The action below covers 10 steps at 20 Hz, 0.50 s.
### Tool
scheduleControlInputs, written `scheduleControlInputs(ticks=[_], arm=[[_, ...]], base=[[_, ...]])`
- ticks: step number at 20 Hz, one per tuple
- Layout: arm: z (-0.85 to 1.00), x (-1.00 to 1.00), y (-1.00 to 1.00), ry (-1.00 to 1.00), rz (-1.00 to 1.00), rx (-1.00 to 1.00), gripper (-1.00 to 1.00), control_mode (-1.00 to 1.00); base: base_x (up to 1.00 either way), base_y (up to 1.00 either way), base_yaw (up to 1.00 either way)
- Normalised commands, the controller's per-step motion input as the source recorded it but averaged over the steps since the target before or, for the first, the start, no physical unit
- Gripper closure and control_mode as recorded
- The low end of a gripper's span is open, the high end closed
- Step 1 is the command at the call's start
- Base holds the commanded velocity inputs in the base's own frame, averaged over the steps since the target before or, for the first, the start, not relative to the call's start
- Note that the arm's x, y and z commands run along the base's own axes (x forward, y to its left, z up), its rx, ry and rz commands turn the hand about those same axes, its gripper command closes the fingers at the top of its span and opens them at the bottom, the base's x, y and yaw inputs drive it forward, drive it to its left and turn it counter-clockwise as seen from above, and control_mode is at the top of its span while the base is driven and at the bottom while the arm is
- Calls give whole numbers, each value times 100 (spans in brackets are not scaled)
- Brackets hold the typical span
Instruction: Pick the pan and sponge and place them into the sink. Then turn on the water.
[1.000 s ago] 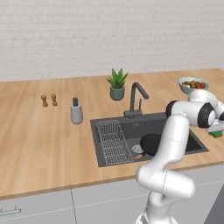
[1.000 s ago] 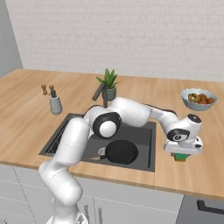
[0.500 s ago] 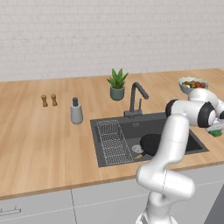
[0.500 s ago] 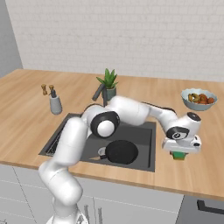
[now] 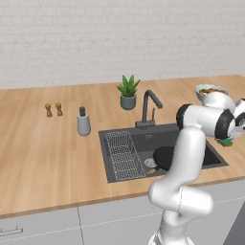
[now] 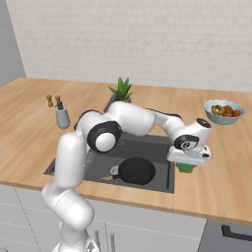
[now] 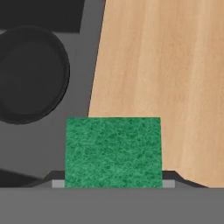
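Observation:
The green sponge (image 7: 113,151) sits between my gripper's (image 7: 113,183) two fingertips, which press on its left and right sides. From the right base view, the gripper (image 6: 186,165) is shut on the sponge (image 6: 185,168) just over the counter at the sink's right rim. The left base view shows the sponge (image 5: 225,142) under the hand at the far right. The black pan (image 6: 137,171) lies inside the dark sink (image 6: 147,145), its wooden handle pointing left. It appears as a dark disc (image 7: 30,74) in the hand view. The faucet (image 5: 148,107) stands behind the basin (image 5: 143,143).
A wire rack (image 5: 123,155) fills the sink's left part. A fruit bowl (image 6: 224,111) sits right of the sink at the back. A potted plant (image 5: 128,92), a grey soap bottle (image 5: 83,122) and two small shakers (image 5: 53,109) stand on the counter.
The hand has shifted a little to the left, toward the sink, and the sponge has moved with it. The pan has stayed where it was.

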Motion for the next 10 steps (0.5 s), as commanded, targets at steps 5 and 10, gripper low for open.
scheduleControlInputs(ticks=[5, 10], arm=[[4, 0, 100, -1, 0, -3, 100, -100], [0, 1, 99, 0, 0, -4, 100, -100]], base=[[0, 0, 0], [0, 0, 0]])
